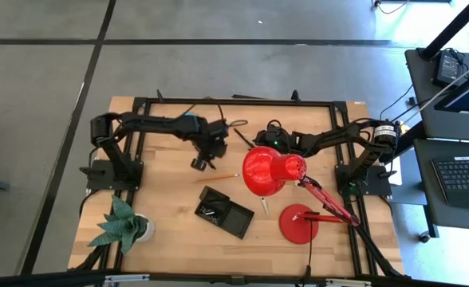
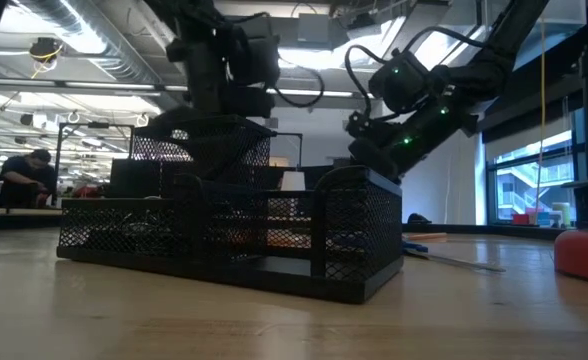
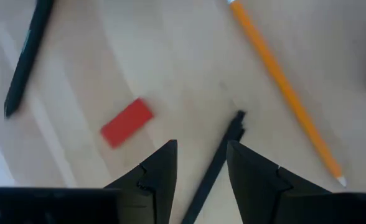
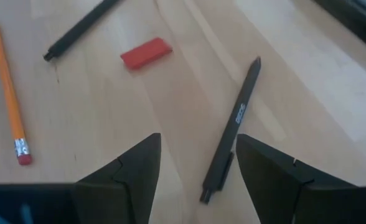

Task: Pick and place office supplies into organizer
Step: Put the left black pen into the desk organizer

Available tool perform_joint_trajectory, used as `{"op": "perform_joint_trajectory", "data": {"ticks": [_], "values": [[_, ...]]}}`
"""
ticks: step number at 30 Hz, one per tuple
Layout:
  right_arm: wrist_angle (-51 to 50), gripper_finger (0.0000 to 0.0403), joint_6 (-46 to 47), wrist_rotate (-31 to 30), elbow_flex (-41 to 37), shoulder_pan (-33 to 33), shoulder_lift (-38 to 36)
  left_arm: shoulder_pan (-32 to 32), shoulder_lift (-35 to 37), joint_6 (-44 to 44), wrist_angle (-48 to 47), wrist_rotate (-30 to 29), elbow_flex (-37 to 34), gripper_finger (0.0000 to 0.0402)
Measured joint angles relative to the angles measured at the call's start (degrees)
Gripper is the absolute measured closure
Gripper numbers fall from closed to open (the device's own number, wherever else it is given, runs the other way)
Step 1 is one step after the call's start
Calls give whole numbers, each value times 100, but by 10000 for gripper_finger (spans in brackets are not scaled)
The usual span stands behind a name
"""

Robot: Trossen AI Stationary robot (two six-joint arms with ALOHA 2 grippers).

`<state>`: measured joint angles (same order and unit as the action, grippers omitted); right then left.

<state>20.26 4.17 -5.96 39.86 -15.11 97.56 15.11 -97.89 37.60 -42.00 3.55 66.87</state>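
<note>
While the organizer (image 1: 225, 210) sat on the near part of the table (image 1: 171, 239) (well apart from both grippers), the left gripper (image 3: 201, 167) hung spread over a black pen (image 3: 215, 163). The right gripper (image 4: 198, 167), also spread, straddled a second pen (image 4: 233, 127). A pencil (image 3: 284, 89) and red piece (image 3: 127, 122) lay nearby.

on my wooden bench (image 1: 171, 231) stands a big red desk lamp (image 1: 273, 171) with its round base (image 1: 297, 224) near the right front, a green paper plant (image 1: 123, 224) sits at the left front corner, and a person (image 2: 19, 175) sits far behind.
</note>
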Motion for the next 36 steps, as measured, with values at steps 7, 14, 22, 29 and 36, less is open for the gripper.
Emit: {"op": "perform_joint_trajectory", "data": {"ticks": [7, 14, 22, 29, 36], "values": [[-40, 191, -3, -2, 0, -3, 2, -403, 7, 56, 26, -540, -186, 266], [-40, 191, -31, -3, 0, -40, 2, -452, 4, 136, 541, -557, -699, 272], [-40, 191, -18, -4, 0, -118, 4, -435, 4, 219, 750, -240, -710, 276], [-40, 191, -29, -4, 0, -118, 4, -441, 4, 224, 757, -126, -710, 277], [-42, 191, -18, -4, 0, -118, 7, -413, 2, 368, 774, -102, -714, 277]]}}
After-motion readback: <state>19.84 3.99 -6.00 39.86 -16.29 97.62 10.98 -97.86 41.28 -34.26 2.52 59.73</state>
